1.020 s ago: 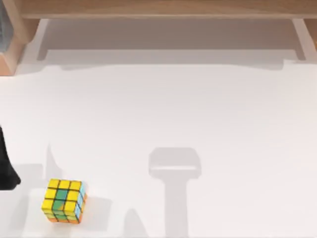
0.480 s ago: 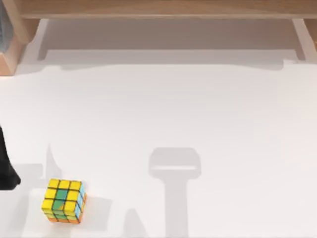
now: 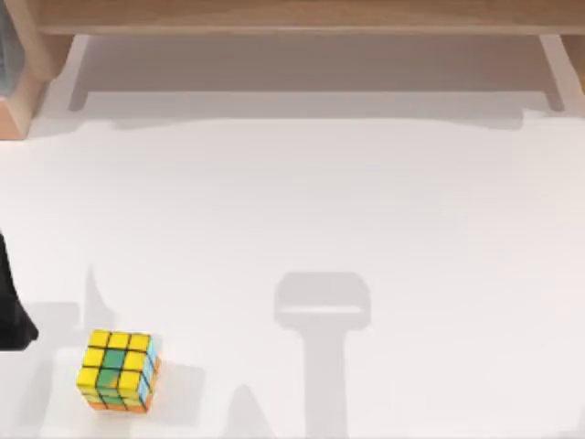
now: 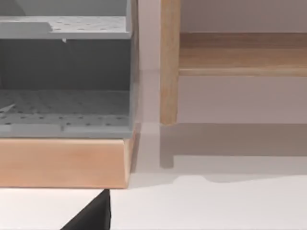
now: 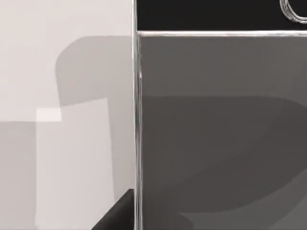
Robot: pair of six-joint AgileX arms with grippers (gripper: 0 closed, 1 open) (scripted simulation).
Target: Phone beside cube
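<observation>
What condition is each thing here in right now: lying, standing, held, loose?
cube: resting flat on the white table near the front left, yellow face up, nothing gripping it.
phone: close up in the right wrist view, screen facing the camera, home-button end visible; whether it is held cannot be told.
wooden shelf unit: standing upright at the table's back left, with grey perforated shelves.

The cube (image 3: 118, 370) sits upright on the white table (image 3: 366, 201) near the lower left, yellow-and-green face up, with a dark arm part (image 3: 11, 315) at the left edge and a wooden shelf (image 3: 292, 16) along the far side.
</observation>
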